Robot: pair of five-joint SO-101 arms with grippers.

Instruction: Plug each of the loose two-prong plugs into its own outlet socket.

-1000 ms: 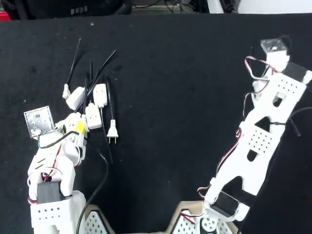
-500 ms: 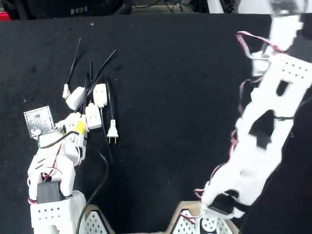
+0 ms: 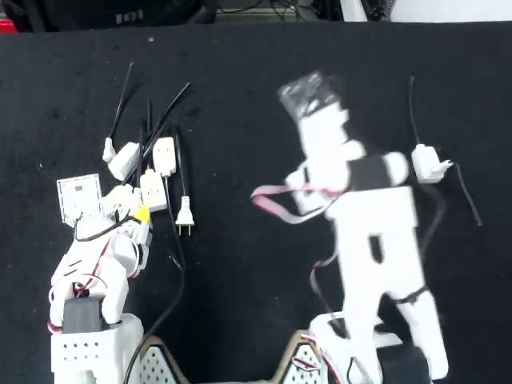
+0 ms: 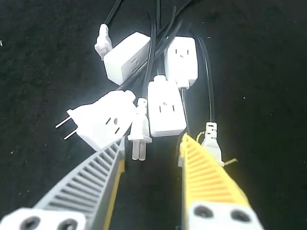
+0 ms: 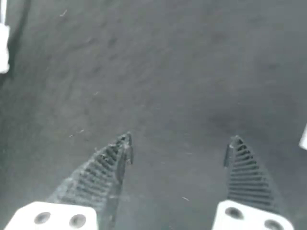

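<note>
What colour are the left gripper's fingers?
The left gripper has one grey finger and one yellow finger; the left wrist view shows it best.

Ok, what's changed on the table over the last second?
The right gripper swung from the table's right edge toward the middle and is open above the black cloth. That uncovered a white adapter with its cord at the right. The left gripper barely shifted; the pile of outlets and plugs stayed put.

High overhead; wrists close, downward; left shares sockets [image 3: 163, 156] [image 4: 166, 108]
</note>
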